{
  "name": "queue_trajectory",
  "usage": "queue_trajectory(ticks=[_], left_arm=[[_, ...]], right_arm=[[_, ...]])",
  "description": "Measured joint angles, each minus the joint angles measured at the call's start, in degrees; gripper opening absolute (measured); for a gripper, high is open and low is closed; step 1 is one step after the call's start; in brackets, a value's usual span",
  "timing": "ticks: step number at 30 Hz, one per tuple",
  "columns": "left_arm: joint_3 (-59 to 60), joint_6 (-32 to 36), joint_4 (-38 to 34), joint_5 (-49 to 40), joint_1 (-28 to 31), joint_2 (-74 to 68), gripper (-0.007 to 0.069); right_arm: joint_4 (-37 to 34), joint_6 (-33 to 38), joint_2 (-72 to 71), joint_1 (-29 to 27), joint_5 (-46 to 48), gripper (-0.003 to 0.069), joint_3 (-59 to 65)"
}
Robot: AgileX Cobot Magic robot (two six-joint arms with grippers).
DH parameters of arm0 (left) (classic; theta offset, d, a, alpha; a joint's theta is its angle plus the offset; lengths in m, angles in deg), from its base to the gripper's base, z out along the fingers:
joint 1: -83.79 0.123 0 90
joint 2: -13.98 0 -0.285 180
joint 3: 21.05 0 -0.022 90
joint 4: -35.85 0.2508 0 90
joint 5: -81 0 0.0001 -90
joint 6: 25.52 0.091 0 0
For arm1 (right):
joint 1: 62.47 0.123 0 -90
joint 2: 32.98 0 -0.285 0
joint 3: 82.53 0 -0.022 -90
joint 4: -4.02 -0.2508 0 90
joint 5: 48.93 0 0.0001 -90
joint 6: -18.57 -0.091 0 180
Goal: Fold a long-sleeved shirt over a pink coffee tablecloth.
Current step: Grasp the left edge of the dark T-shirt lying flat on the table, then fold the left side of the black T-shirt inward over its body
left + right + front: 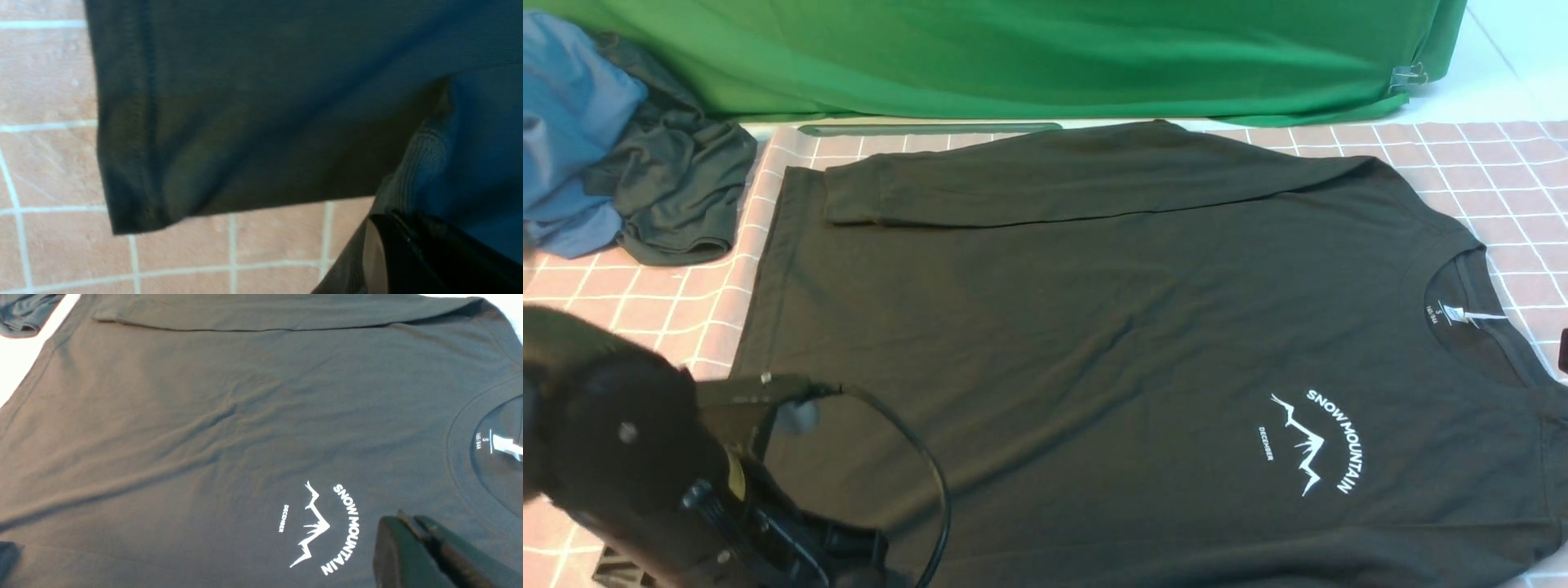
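Observation:
The long-sleeved shirt (pixel 1094 327) is black and lies flat on the pink coffee tablecloth (pixel 1486 171), collar to the right and hem to the left. Its far sleeve (pixel 1054 184) is folded across the body. My left arm (pixel 629 457) is low at the near left hem corner, and its jaws are hidden in the front view. In the left wrist view my left gripper (pixel 392 222) is shut on the ribbed cuff (pixel 425 163) of the near sleeve, beside the hem corner (pixel 135 204). My right gripper (pixel 402 518) is held up shut and empty, away from the white mountain print (pixel 314 526).
A blue garment (pixel 564 122) and a smaller dark grey-green one (pixel 678 188) are heaped at the far left. The green backdrop cloth (pixel 1054 57) runs along the back. A black cable (pixel 931 482) loops from my left arm over the shirt's near left part.

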Motion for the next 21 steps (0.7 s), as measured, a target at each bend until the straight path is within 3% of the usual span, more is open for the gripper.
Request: queue_trajectory(ticks=[11,21], left_arm=[[-15.96,-1.54,8.99,-4.95,0.60,0.29,0.0047],[-27.52,1.50,9.91,-2.96,10.28,-4.43,0.0047]], right_arm=[[-0.06,0.00,0.00,0.00,-0.98,0.0052,0.00],[-0.06,-0.18,0.00,0.00,-0.98,0.0058,0.00]])
